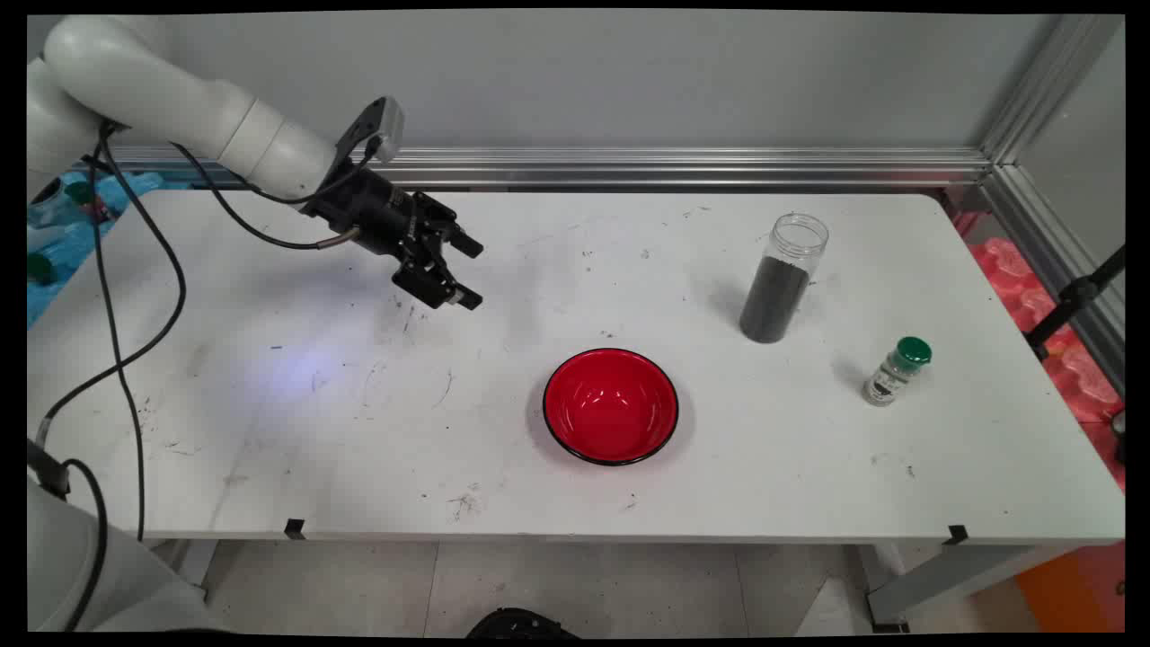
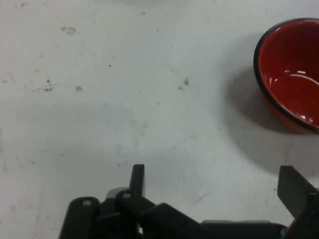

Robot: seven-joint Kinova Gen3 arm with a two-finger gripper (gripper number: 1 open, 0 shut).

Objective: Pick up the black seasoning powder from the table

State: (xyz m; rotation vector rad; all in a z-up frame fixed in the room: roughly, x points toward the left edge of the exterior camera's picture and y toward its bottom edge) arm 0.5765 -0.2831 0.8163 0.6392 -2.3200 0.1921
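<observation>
My gripper (image 1: 471, 272) hangs in the air with its 2 fingers spread wide and nothing between them — it holds nothing and touches nothing. Taking the red bowl (image 1: 610, 406) as my landmark, the gripper sits well to the left of it and farther back toward the wall, tilted so the fingers aim down and across the table (image 1: 269, 404) toward the bowl's side. That tilt explains the hand view: the bowl (image 2: 291, 74) shows only as a slice at the upper right corner, with scuffed bare table filling the rest, and my gripper (image 2: 214, 181) rising from the bottom edge. The bowl stands upright, open side up, and looks empty. To the right of the bowl and farther back stands a tall clear jar (image 1: 782, 279), lidless, filled most of the way with dark grains. Farther right of the bowl, past the jar, stands a small bottle (image 1: 895, 371) with a green cap — well apart from the jar, with the bowl nearest to my gripper of the 3.
</observation>
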